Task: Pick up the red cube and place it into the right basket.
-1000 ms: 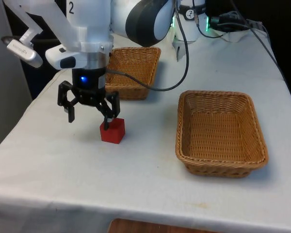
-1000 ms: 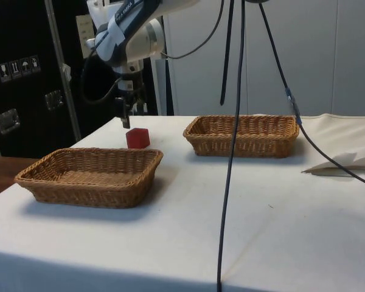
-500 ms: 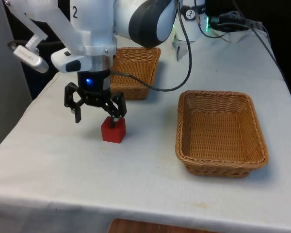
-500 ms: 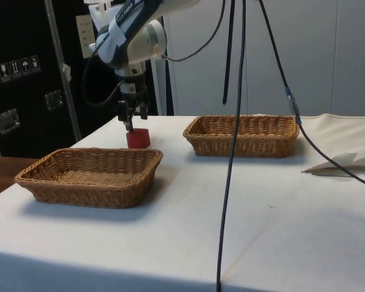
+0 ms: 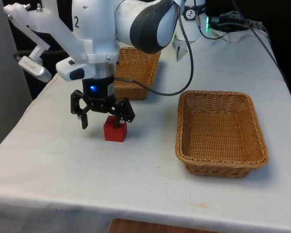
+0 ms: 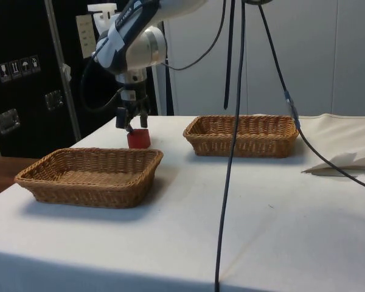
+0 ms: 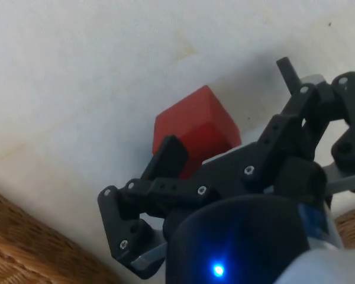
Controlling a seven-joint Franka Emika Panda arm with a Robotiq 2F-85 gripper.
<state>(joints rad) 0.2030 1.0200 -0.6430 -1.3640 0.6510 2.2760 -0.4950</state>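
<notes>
I see one red cube [image 5: 115, 131] and two baskets on the desk: the right basket [image 5: 220, 132] at 3 o'clock from the cube, the other basket [image 5: 134, 71] at 12. My pincer [image 5: 103, 122] is open over the cube.

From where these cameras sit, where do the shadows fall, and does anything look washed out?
Front view: the cube casts little shadow, and a soft shadow lies along the near edge of the basket. Side view: a soft shadow lies on the cloth beside the near basket. Wrist view: the cloth looks bright and pale, with a dim shadow behind the fingers.
</notes>
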